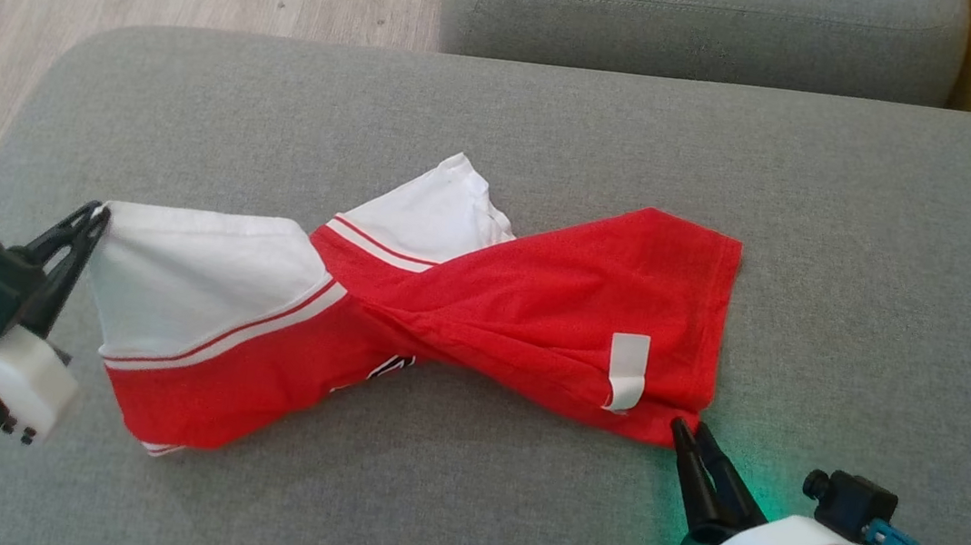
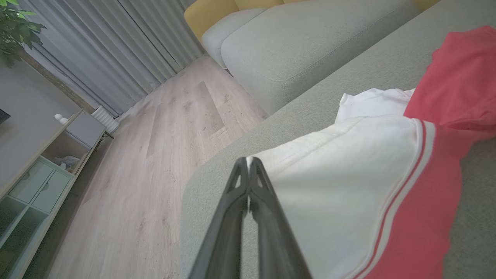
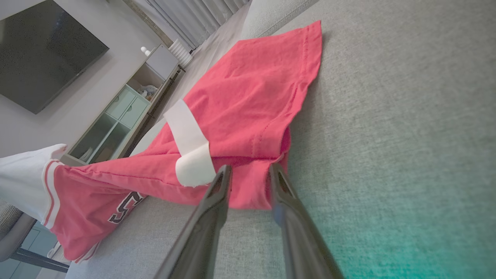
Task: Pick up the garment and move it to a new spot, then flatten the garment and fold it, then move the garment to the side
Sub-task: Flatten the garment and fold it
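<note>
Left gripper [image 1: 101,215]: jaws clenched on the white corner, at left.
Garment [image 1: 536,306]: lies twisted across the grey sofa seat [image 1: 557,125]; judged light, limp, prone to sag; take hold at hem corners.
Right gripper [image 1: 687,430]: jaws parted astride the red hem corner, near right.

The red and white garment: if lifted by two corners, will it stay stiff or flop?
Likely floppy: the garment lies twisted at its middle and drapes from the white corner pinched in the left jaws. Probably light: it looks like thin cloth with soft creases. It may drag rather than slide on the woven grey cushion.
</note>
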You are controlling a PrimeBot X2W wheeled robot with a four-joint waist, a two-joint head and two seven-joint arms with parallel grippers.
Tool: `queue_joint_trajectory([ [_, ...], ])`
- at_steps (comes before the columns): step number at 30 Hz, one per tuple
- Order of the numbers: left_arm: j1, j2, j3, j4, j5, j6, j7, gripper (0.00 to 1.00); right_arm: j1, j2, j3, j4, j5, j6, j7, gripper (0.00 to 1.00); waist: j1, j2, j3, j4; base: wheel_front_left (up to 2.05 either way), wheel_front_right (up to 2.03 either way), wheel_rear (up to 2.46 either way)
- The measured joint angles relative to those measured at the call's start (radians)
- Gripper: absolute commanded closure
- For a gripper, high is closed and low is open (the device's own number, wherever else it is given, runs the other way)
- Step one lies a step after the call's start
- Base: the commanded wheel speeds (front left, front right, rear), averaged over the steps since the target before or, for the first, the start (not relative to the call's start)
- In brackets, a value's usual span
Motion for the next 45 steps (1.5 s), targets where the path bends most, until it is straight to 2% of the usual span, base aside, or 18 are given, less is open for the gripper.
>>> queue_joint_trajectory([
  [3,0.000,-0.003,-0.004,-0.001,0.000,-0.001,0.000,1.00,0.000,0.000,0.000,0.006,-0.002,0.000,0.000,0.59,0.0000,0.0000,-0.003,0.002,0.00,0.00,0.00],
  [5,0.000,-0.004,-0.005,-0.001,0.000,-0.001,0.000,1.00,0.000,0.000,0.001,0.011,-0.002,0.000,0.000,0.70,0.0000,0.0000,-0.003,0.003,0.00,0.00,0.00],
  [6,0.000,-0.005,-0.007,-0.001,0.000,-0.001,0.000,1.00,0.000,-0.001,0.003,0.015,-0.001,0.000,0.000,0.80,0.0000,0.0000,-0.003,0.005,0.00,0.00,0.00],
  [7,0.000,-0.005,-0.008,-0.001,0.000,-0.001,0.000,1.00,-0.001,-0.001,0.007,0.019,-0.001,0.000,0.000,0.80,0.0000,0.0000,-0.003,0.005,0.00,0.00,0.00],
  [10,0.000,-0.005,-0.009,0.000,0.000,-0.001,0.000,1.00,-0.001,-0.001,0.016,0.035,-0.001,0.000,0.000,0.97,0.0000,0.0000,-0.003,0.006,0.00,0.00,0.00],
  [11,0.000,-0.005,-0.009,0.000,0.000,-0.001,0.000,1.00,-0.002,-0.002,0.018,0.041,-0.001,0.000,0.000,1.00,0.0000,0.0000,-0.004,0.006,0.00,0.00,0.00],
  [15,-0.001,-0.006,-0.010,0.000,0.000,-0.001,-0.005,1.00,-0.004,-0.004,0.007,0.038,-0.020,0.000,0.000,1.00,0.0001,0.0000,-0.010,0.003,0.00,0.00,0.00],
  [18,-0.001,-0.007,-0.009,-0.003,0.000,-0.001,-0.029,1.00,-0.004,-0.005,-0.041,-0.004,-0.038,0.000,0.000,1.00,0.0000,0.0000,-0.019,-0.001,0.00,0.00,0.00],
  [24,-0.013,-0.011,0.008,-0.021,-0.002,-0.001,-0.099,1.00,0.000,-0.033,-0.209,-0.181,-0.093,0.000,0.000,1.00,0.0000,0.0000,-0.049,-0.011,0.00,0.00,0.00],
  [28,-0.051,-0.018,0.022,-0.053,0.000,-0.029,-0.150,1.00,0.001,-0.062,-0.323,-0.302,-0.132,0.000,0.000,1.00,0.0000,0.0000,-0.067,-0.018,0.00,0.00,0.00],
  [32,-0.153,-0.034,0.057,-0.069,0.021,-0.070,-0.211,1.00,-0.001,-0.135,-0.445,-0.442,-0.202,0.000,0.000,1.00,0.0000,0.0000,-0.090,-0.025,0.00,0.00,0.00],
  [36,-0.301,-0.051,0.102,-0.071,0.068,-0.112,-0.256,1.00,-0.025,-0.242,-0.501,-0.550,-0.264,0.000,0.000,1.00,0.0000,0.0000,-0.112,-0.037,0.00,0.00,0.00],
  [38,-0.384,-0.077,0.126,-0.071,0.082,-0.129,-0.268,1.00,-0.070,-0.300,-0.522,-0.591,-0.284,0.000,0.006,1.00,0.0000,0.0000,-0.121,-0.047,0.00,0.00,0.00],
  [41,-0.498,-0.119,0.151,-0.060,0.088,-0.169,-0.279,1.00,-0.173,-0.380,-0.534,-0.636,-0.314,0.000,0.067,1.00,0.0000,0.0000,-0.129,-0.066,0.00,0.00,0.00],
  [45,-0.604,-0.174,0.160,0.003,0.077,-0.231,-0.282,1.00,-0.323,-0.473,-0.466,-0.631,-0.327,0.000,0.161,1.00,-0.0001,0.0000,-0.131,-0.096,0.00,0.00,0.00],
])
